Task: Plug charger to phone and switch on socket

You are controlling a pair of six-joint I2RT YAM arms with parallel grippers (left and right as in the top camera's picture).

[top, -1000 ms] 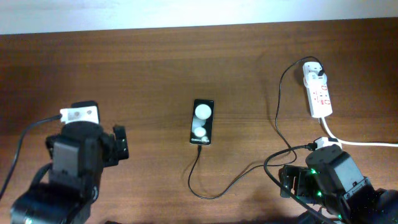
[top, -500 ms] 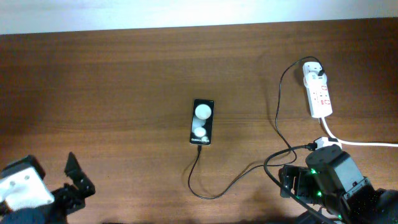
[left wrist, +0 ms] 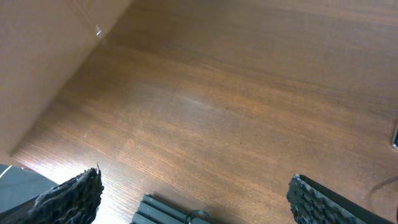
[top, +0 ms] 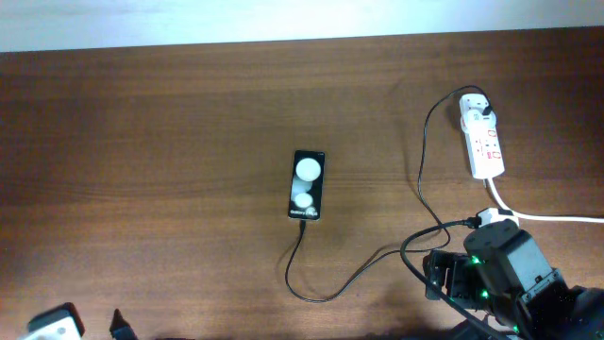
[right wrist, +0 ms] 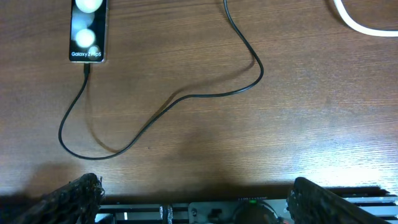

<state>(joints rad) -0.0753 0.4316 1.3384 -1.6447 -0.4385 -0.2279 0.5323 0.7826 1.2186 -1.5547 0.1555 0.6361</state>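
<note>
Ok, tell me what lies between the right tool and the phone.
Just the charger cable, looping over bare table up to the phone at its lettered end; the right wrist view shows it.

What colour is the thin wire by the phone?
Black. The wire shows best in the right wrist view.

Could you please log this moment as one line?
phone: charger tip at its end | socket: adapter in | left gripper: open, empty | right gripper: open, empty
</note>
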